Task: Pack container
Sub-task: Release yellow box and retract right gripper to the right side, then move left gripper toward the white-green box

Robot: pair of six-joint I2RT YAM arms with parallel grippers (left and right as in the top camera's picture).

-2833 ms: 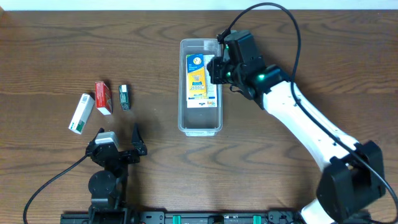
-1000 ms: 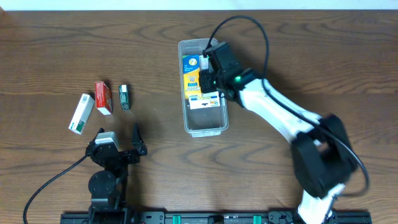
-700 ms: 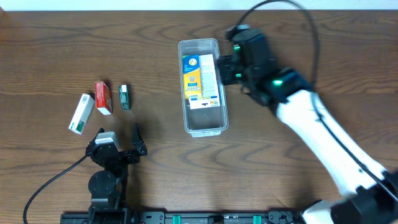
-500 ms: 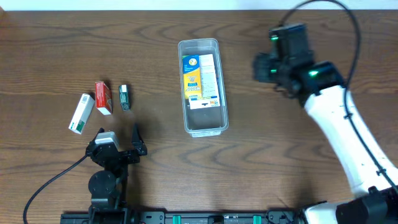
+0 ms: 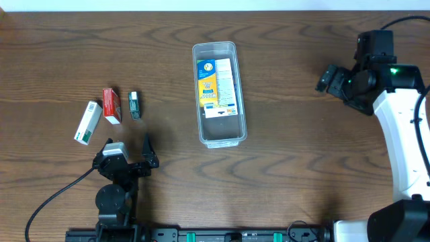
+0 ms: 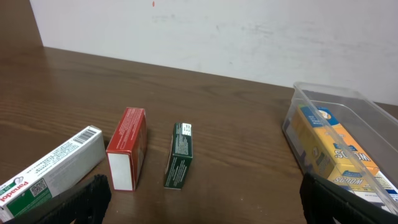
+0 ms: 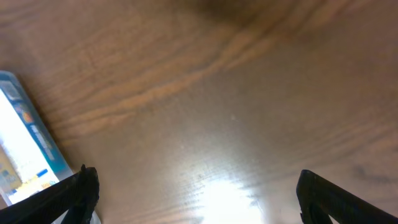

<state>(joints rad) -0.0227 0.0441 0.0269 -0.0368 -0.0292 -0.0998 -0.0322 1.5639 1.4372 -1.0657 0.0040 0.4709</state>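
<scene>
Packing part done (my reading): one yellow-and-blue carton (image 5: 217,84) lies flat in the container (image 5: 213,45), which sits midway on the table (image 5: 302,168), its long axis running away from the robot.

Not yet packed, well to its left: white-green box (image 5: 87,122), red box (image 5: 111,105), small dark green box (image 5: 134,105).

Left tool (image 5: 127,151) sits just in front of them, jaws wide, empty. Right tool (image 5: 330,79) is far right, well apart from the container, jaws spread, empty.

Next: left tool reaches forward and closes across a box's narrow sides.

White box's brand name and carton print unreadable.
</scene>
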